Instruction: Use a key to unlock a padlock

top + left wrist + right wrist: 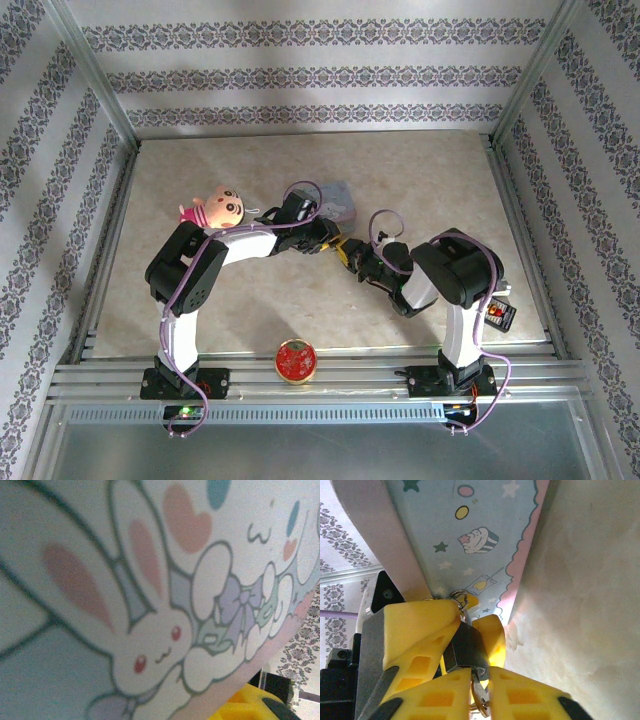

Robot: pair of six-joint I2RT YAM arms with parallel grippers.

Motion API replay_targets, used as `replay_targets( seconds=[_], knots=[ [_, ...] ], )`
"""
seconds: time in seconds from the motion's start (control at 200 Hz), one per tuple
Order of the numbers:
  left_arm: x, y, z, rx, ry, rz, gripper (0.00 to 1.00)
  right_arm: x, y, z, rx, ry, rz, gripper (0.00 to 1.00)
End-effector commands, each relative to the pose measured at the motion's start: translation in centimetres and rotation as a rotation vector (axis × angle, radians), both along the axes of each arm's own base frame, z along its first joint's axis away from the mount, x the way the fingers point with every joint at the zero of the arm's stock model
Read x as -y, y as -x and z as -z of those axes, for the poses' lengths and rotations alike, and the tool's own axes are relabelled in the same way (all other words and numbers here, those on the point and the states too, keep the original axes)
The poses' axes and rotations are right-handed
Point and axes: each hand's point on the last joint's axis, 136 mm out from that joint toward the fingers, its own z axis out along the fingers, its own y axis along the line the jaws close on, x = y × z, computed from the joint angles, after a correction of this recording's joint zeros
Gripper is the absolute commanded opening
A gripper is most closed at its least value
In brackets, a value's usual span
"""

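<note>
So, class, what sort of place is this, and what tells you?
Probably a robot test cell, not a home: a left arm and right arm bolted to a metal rail, a tabletop boxed in by wallpapered panels, and a doll as a prop.

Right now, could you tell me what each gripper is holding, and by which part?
Left gripper clamps the padlock by its body; right gripper pinches the key by its head.

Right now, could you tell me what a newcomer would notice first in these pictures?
At the centre, the left hand pinches a dark padlock while the right hand holds a key at it. Just behind lies a pastel cartoon-print box, and a pink doll sits to its left.
</note>
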Motion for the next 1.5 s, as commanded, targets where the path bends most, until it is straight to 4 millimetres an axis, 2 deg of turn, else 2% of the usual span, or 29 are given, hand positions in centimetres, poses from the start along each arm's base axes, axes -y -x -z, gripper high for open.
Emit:
replay_targets(
  seconds=[0.0, 0.105, 0.125, 0.29, 0.35, 0.365, 0.39, 0.43, 0.445, 0.53, 0.655, 0.825, 0.93, 1.06, 1.194, 1.494],
  knots=[
    [2.3, 1.9, -0.7, -0.073, 0.109, 0.061, 0.0, 0.6, 0.2, 0.9, 0.004, 0.051, 0.027, 0.22],
    [1.6, 1.7, -0.4, -0.083, 0.07, 0.038, 0.0, 0.8, 0.5, -0.4, 0.076, 0.097, 0.007, 0.33],
    [1.4, 1.7, -0.2, -0.088, 0.06, 0.033, 0.0, 1.2, 1.3, 0.3, 0.06, 0.122, 0.0, 0.35],
    [0.3, 1.8, 0.2, -0.114, -0.015, 0.015, 0.0, 2.6, 2.8, 0.7, 0.078, 0.301, -0.03, 0.39],
    [-0.1, 2.1, 0.5, -0.127, -0.055, 0.022, 0.0, 3.2, 3.2, 0.7, 0.091, 0.393, -0.044, 0.41],
    [-0.2, 2.1, 0.6, -0.131, -0.064, 0.023, 0.0, 3.4, 3.6, 1.3, 0.061, 0.424, -0.053, 0.41],
    [-0.3, 2.2, 0.6, -0.135, -0.076, 0.026, 0.0, 3.5, 3.6, 0.7, 0.085, 0.466, -0.058, 0.41],
    [-0.7, 2.4, 1.0, -0.147, -0.1, 0.026, 0.0, 4.2, 4.4, 1.3, 0.073, 0.578, -0.085, 0.41],
    [-0.8, 2.4, 1.1, -0.15, -0.107, 0.026, 0.0, 4.0, 3.9, 0.2, 0.104, 0.603, -0.085, 0.42],
    [-1.3, 2.8, 1.8, -0.168, -0.146, 0.035, 0.0, 4.6, 4.5, -1.2, 0.161, 0.791, -0.127, 0.42],
    [-1.3, 3.3, 2.5, -0.198, -0.165, 0.058, 0.0, 4.3, 4.4, -3.5, 0.299, 0.857, -0.173, 0.42],
    [-1.3, 3.5, 2.4, -0.2, -0.168, 0.073, 0.01, 3.5, 4.0, -2.8, 0.322, 0.823, -0.205, 0.42],
    [-1.0, 3.4, 2.2, -0.197, -0.151, 0.074, 0.03, 2.7, 3.5, -1.8, 0.31, 0.744, -0.202, 0.34],
    [-0.9, 3.4, 2.4, -0.202, -0.138, 0.064, 0.04, 1.4, 2.6, -1.9, 0.34, 0.625, -0.2, 0.31],
    [-0.8, 3.4, 2.5, -0.203, -0.129, 0.063, 0.04, 0.3, 2.0, -1.7, 0.353, 0.581, -0.22, 0.28],
    [-0.6, 3.3, 2.7, -0.204, -0.114, 0.061, 0.04, 0.4, 2.1, -1.7, 0.354, 0.575, -0.21, 0.28]
  ],
)
